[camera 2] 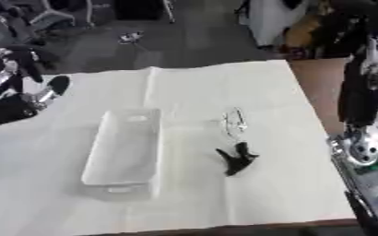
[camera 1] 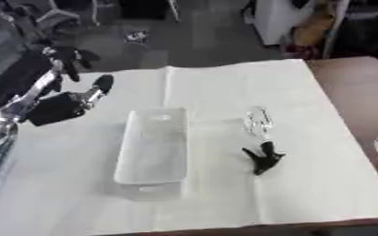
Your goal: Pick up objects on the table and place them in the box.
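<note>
While the left robot hand [camera 1: 79, 57] hovers with relaxed fingers, a white cloth [camera 1: 305, 120] covers the brown table [camera 1: 362, 87].

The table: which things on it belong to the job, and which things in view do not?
For the job: white box; black object right of it; clear object beyond that.

Not for the job: white cloth; clutter on the floor behind.

I see the white box [camera 2: 124, 150] lying lengthwise on the white cloth [camera 2: 192, 92]. Right of the box: a clear object [camera 2: 234, 122], and nearer me a black clip-like object [camera 2: 237, 159]. Left hand [camera 2: 53, 87] hovers up-left of the box, fingers relaxed.
</note>
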